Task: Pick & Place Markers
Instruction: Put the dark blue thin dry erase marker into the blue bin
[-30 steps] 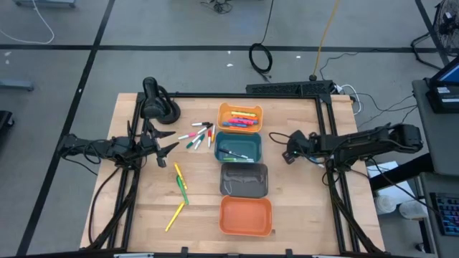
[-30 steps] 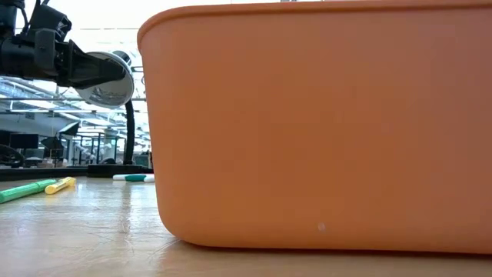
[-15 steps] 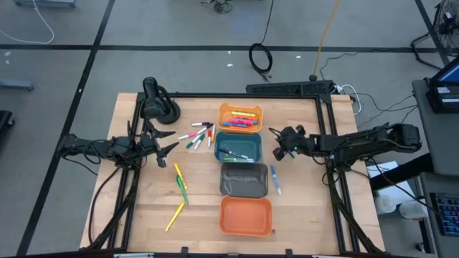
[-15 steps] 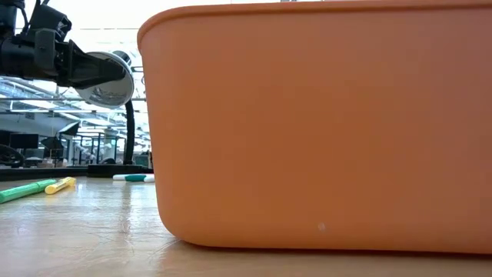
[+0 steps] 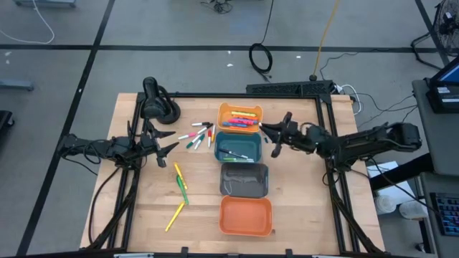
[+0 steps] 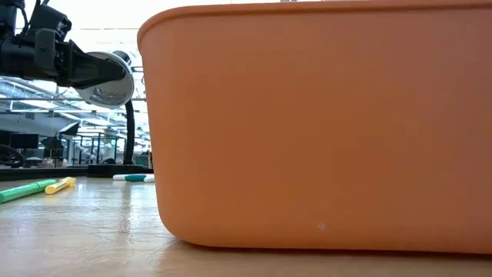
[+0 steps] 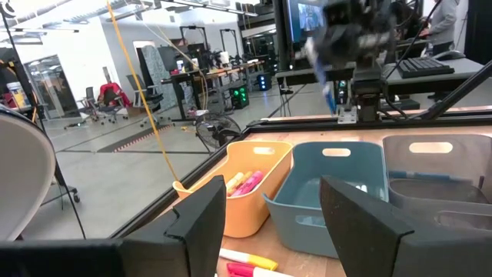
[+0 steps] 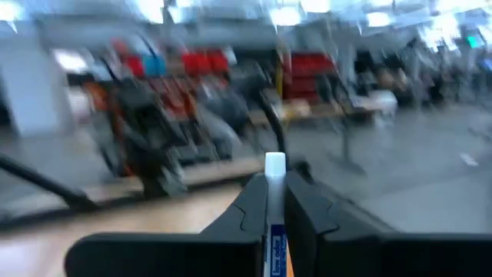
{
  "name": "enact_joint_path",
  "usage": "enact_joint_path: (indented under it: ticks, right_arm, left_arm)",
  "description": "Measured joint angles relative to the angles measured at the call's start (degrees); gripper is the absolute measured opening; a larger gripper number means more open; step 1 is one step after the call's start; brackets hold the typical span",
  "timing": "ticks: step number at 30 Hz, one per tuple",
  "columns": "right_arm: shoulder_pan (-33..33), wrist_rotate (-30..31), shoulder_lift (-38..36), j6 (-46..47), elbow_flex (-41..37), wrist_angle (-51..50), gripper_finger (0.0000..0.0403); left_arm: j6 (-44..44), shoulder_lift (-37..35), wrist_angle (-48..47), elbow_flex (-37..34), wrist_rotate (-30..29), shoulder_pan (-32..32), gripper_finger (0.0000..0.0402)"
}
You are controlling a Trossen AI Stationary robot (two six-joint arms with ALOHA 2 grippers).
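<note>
- My right gripper (image 8: 275,204) has its two dark fingers pinched on a thin white marker with a blue label (image 8: 274,219); its white tip stands up between them.
- From above, that right gripper (image 5: 275,135) sits just beside the teal rectangular plastic bin (image 5: 239,147), at its edge away from the left arm, close to the light orange rectangular plastic bin (image 5: 241,118).
- My left gripper (image 7: 270,223) has its jaws spread wide with nothing between them; in the high view, the left gripper (image 5: 166,146) is well apart from the teal bin, on the side opposite the right gripper.
- The light orange bin next to the teal bin holds several pink, yellow and orange markers (image 5: 242,120).
- A dark marker (image 5: 231,153) lies inside the teal bin.
- A loose cluster of red, green and white markers (image 5: 198,135) lies on the wooden table (image 5: 143,208), between the left gripper and the teal bin.
- Yellow and green markers (image 5: 180,183) lie on the table farther from the teal bin, near the grey rectangular plastic bin (image 5: 244,179).
- The orange rectangular plastic bin (image 5: 245,216) stands past the grey one, last in the row.
</note>
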Motion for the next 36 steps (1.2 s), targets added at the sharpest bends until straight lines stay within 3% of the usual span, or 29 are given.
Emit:
enact_joint_path:
  ticks: [6, 14, 20, 31, 36]
  right_arm:
    - [3.42, -1.68, 4.0, -2.81, 3.71, 3.19, 0.0014]
    - [5.49, -1.79, 17.84, -4.65, 14.18, -4.74, 0.0014]
    - [5.47, -1.77, 25.35, -3.83, 16.91, -6.19, 0.0026]
    - [5.72, -1.7, 26.74, -2.14, 16.91, -6.41, 0.0084]
    - [9.48, -0.51, 20.86, -5.65, 16.91, -18.72, 0.01]
  left_arm:
    - [0.0, -0.02, 0.02, 0.0, 0.0, -0.02, 0.0214]
    - [-0.01, 0.0, 0.02, 0.0, 0.0, 0.0, 0.0214]
    - [0.0, -0.02, 0.02, 0.0, 0.0, -0.02, 0.0214]
    - [-0.01, -0.01, 0.02, 0.0, 0.0, -0.02, 0.0214]
    - [0.0, -0.01, 0.02, 0.0, 0.0, 0.0, 0.0214]
